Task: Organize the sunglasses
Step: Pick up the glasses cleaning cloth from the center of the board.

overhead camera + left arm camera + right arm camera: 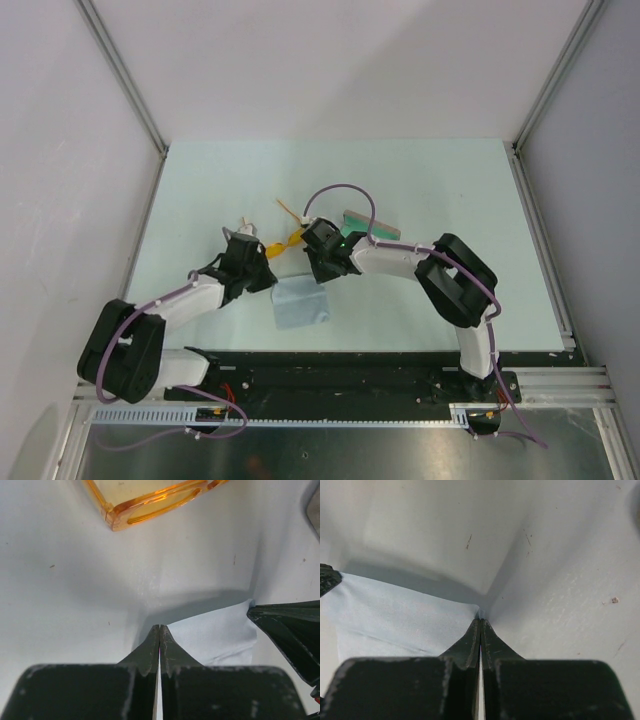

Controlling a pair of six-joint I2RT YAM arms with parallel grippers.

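Left gripper [159,630] and right gripper [480,622] each clamp a corner of the light blue square cloth [215,635]; on the far side, translucent orange-yellow plastic sunglasses [145,495] look light, brittle and slippery, and are probably best gripped at the frame.

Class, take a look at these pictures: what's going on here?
Two robot arms are working at a table. The left arm and the right arm each have their jaws shut on a corner of the blue cloth, and the edge between them seems lifted a little. The sunglasses lie on the table just beyond the cloth, and neither arm holds them. The case sits behind the right arm, partly hidden.
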